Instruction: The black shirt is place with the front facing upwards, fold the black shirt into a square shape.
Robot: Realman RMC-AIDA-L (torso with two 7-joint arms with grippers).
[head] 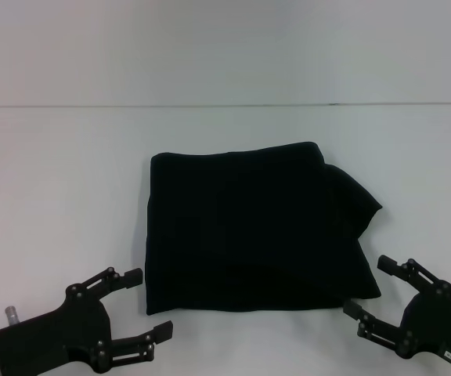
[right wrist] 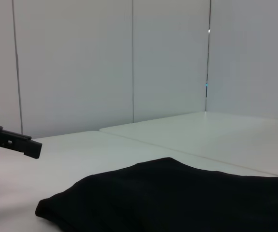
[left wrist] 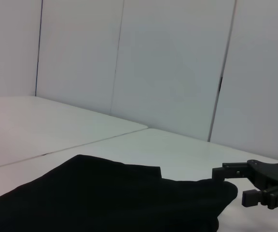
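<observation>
Nearest the robot, the left gripper (head: 141, 305) sits low at the near-left corner of the white table (head: 53, 196), its two black fingers spread wide apart with nothing between them. It is just off the near-left corner of the cloth and apart from it. Opposite it, the right gripper (head: 366, 286) sits at the near-right corner, fingers likewise spread and empty; one fingertip comes close to the cloth's near-right corner, though whether it touches cannot be told.

Between and just beyond them, the black shirt (head: 249, 231) lies flat in the middle of the table, folded into a roughly square pad. Its left and near edges are fairly straight, while on the right side a layer bulges out past the fold line. No print shows on the upper face.

Farther back, a thin seam (head: 210, 105) runs across the table's width.
</observation>
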